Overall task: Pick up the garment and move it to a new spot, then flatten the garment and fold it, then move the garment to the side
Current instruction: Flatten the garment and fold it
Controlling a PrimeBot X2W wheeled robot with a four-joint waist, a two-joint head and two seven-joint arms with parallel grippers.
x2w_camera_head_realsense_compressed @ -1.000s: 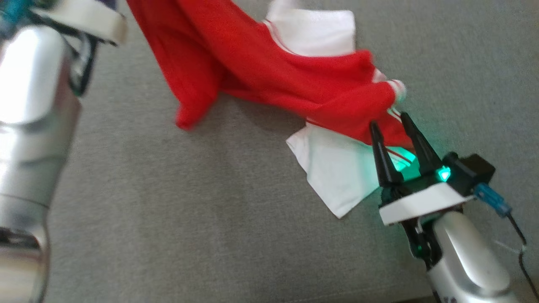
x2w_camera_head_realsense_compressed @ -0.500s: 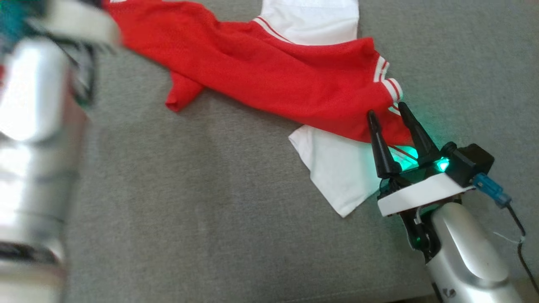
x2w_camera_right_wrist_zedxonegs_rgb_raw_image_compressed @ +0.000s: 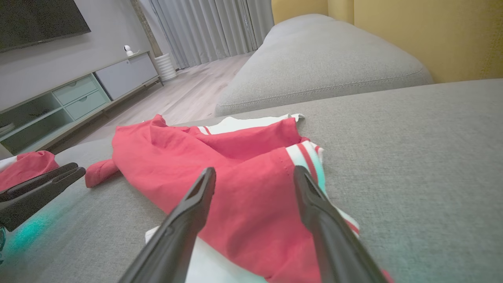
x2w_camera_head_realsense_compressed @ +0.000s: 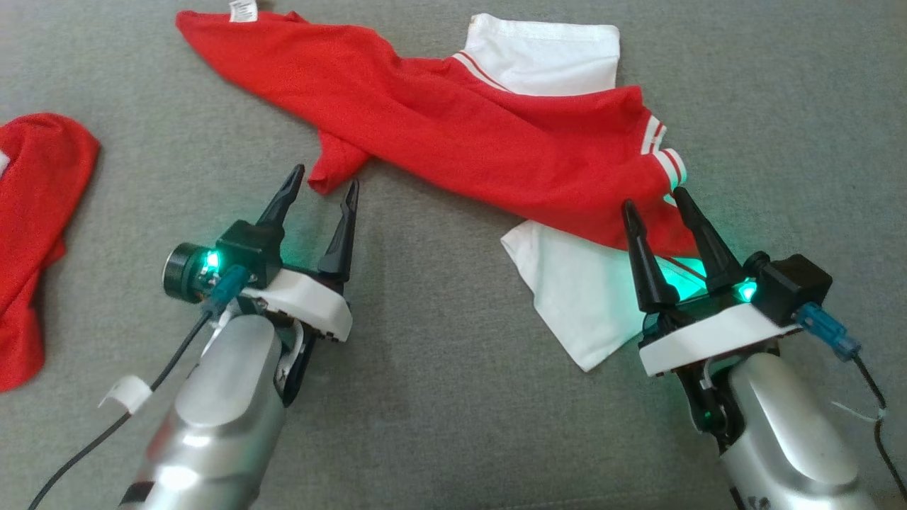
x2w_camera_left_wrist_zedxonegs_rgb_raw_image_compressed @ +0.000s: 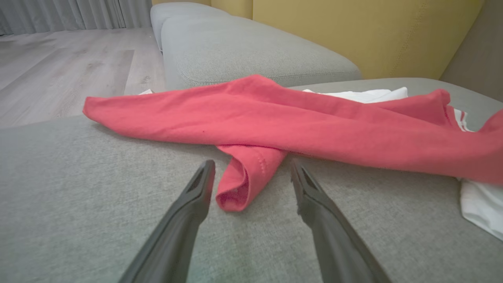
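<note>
At 9 o'clock of the grey fabric sofa seat [x2w_camera_head_realsense_compressed: 425,397] lies a second crumpled red cloth [x2w_camera_head_realsense_compressed: 35,234], well apart from the work. I would leave it alone.

Next comes the silver left arm [x2w_camera_head_realsense_compressed: 212,418]. Its jaws stand apart, pointing toward 12 o'clock, and the rolled red sleeve end [x2w_camera_left_wrist_zedxonegs_rgb_raw_image_compressed: 239,184] sits loose between the two tips, not pinched.

The red-and-white short-sleeved jersey [x2w_camera_head_realsense_compressed: 460,134] lies on the seat as a twisted band, running from a small white label [x2w_camera_head_realsense_compressed: 243,10] at 11 o'clock down to a striped cuff [x2w_camera_head_realsense_compressed: 662,152] at 3 o'clock. White panels poke out at 12 o'clock [x2w_camera_head_realsense_compressed: 545,64] and 5 o'clock [x2w_camera_head_realsense_compressed: 574,283].

At 4 o'clock the right arm [x2w_camera_head_realsense_compressed: 779,425] holds its jaws apart too. They hover over the lower red edge, near the stripes, and grip nothing.

To my eye the garment is set down and the flattening comes next. To do it well, each arm should pinch a true outer edge rather than a bunched fold. The left arm could take that sleeve end and the right arm the red hem by the stripes. They should then draw apart, toward 9 and 3 o'clock, low over the seat so the twist unrolls. Take the cloth only, not the sofa weave, and ease off before the fabric strains.
</note>
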